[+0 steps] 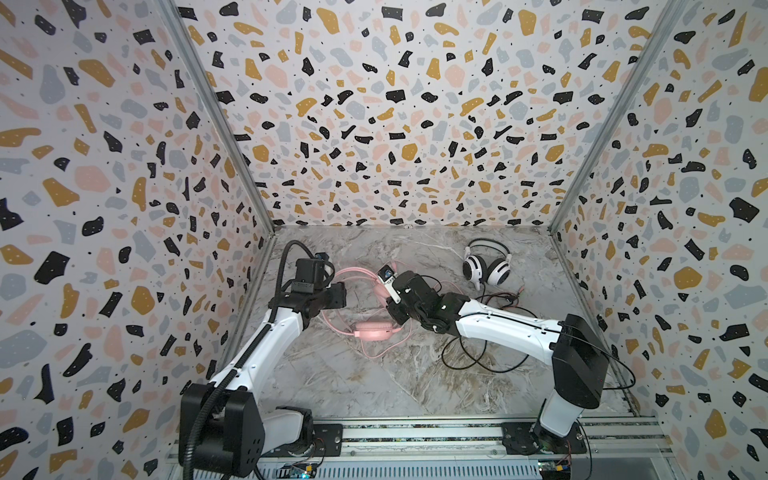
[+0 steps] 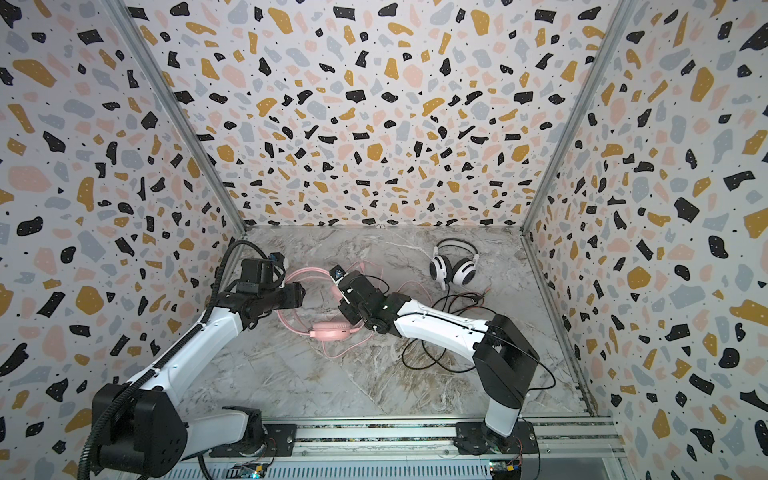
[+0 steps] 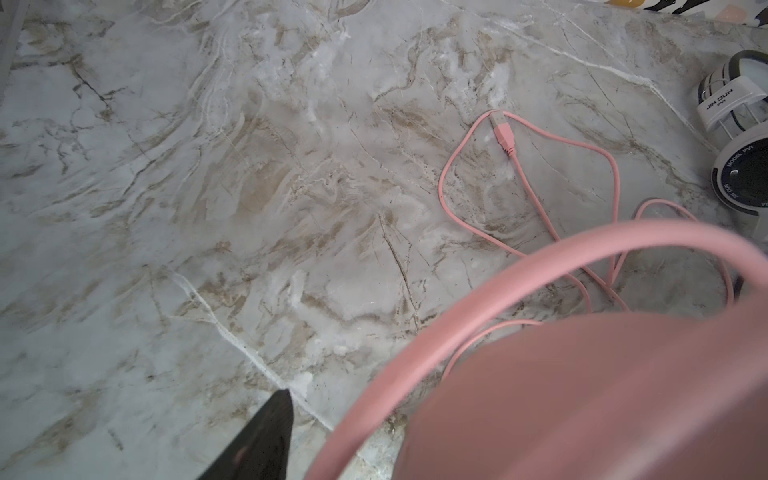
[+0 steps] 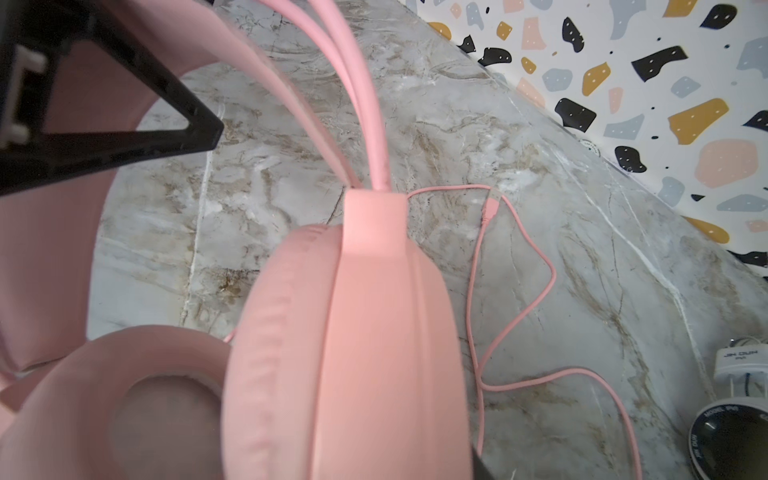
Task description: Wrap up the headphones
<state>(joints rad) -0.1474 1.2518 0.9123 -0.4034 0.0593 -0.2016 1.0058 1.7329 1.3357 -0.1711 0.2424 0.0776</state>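
Pink headphones (image 1: 374, 331), thin-cabled: right gripper (image 4: 349, 299) clamps one earcup (image 4: 357, 353), left gripper (image 1: 344, 296) stands open about the headband (image 1: 357, 270).

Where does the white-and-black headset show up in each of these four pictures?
In a top view: white-and-black headset, back right part of the table.
In a top view: headset in the same spot.
Left wrist: cut off at the picture's right edge.
Right wrist: cut off in the picture's lower right corner.
Shared landmark: the pink headset, in all four.
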